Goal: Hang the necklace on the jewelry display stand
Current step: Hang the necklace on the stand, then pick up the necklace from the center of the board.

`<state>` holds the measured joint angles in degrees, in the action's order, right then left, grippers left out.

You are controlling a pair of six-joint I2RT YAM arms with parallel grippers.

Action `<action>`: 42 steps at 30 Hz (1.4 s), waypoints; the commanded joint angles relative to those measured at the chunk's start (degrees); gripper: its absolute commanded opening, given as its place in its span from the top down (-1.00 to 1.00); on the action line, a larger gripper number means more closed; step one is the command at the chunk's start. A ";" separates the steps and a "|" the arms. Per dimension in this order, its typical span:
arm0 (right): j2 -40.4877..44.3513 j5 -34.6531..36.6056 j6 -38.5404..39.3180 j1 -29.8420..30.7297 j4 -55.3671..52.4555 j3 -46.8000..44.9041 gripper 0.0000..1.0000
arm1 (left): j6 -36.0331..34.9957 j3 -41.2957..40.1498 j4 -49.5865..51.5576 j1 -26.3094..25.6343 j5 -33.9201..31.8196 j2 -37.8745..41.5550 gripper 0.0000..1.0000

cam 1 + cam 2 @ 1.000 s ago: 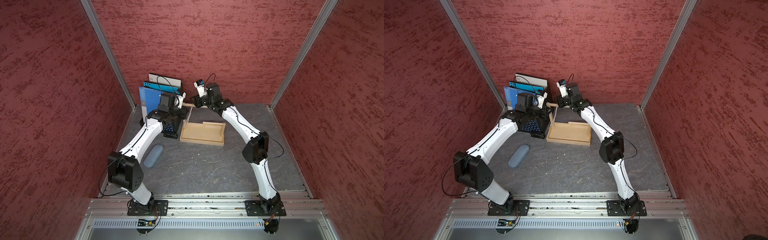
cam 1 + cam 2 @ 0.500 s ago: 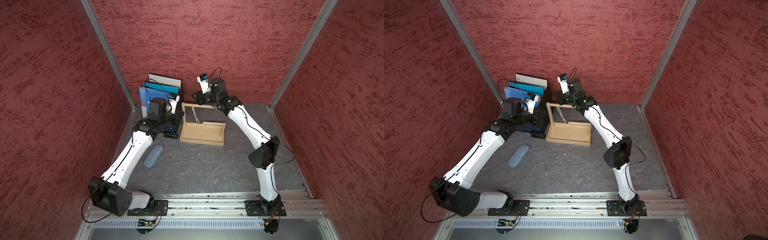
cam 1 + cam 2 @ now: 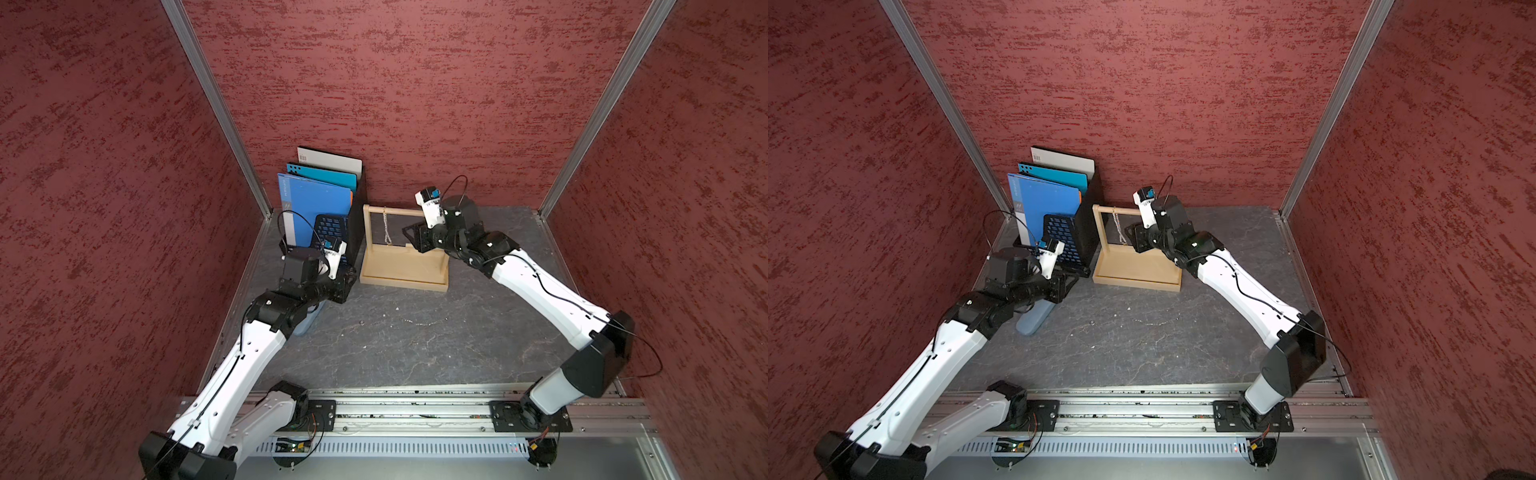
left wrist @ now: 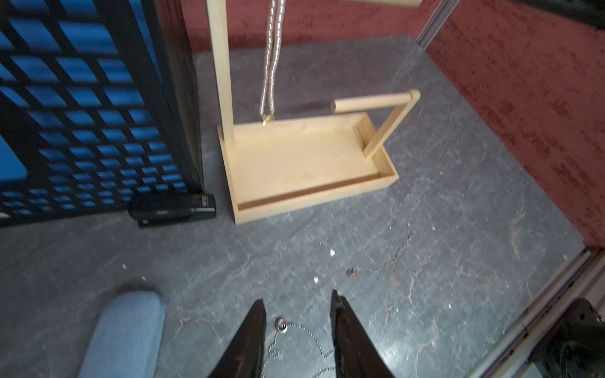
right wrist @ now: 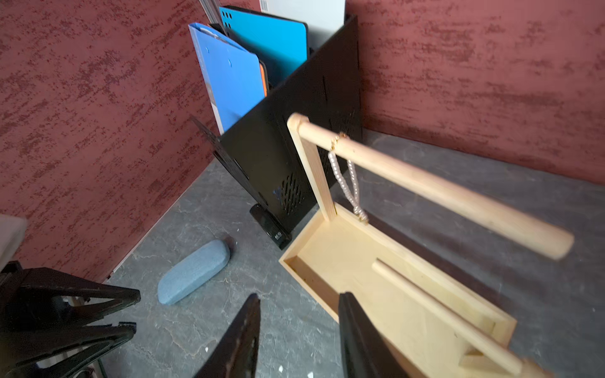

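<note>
Left gripper (image 4: 296, 314): fingers are standing apart, empty, over a thin chain (image 4: 281, 326).
Necklace (image 5: 347, 183): is hanging on the stand's (image 4: 311, 199) long dowel (image 5: 425, 189), ahead of both finger pairs, untouched.
Right gripper (image 5: 296, 311): fingers are standing apart, empty, beside the stand.
Risk: an arm bumping the dowel could slide the necklace off its free end.

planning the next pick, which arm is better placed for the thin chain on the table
Left: the left gripper hangs open right above the thin chain; the right gripper is by the stand.
</note>
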<state>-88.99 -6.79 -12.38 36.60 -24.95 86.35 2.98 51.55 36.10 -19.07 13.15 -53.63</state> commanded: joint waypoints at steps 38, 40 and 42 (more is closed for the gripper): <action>1.76 8.10 -27.58 5.15 -16.17 -28.07 0.15 | 0.88 -3.69 -9.55 -26.35 -9.50 -21.45 0.15; 1.39 7.86 -31.07 5.06 -15.59 -29.41 0.14 | -0.53 -3.57 -10.82 -27.75 -8.49 -22.57 0.12; 1.47 7.08 -33.31 4.81 -14.08 -31.03 0.14 | -2.48 -3.18 -12.06 -29.43 -8.12 -23.94 0.09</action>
<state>-88.01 -1.56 -39.94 41.47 -37.91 56.64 3.99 47.46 27.09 -46.74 4.08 -76.31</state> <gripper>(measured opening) 0.428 0.451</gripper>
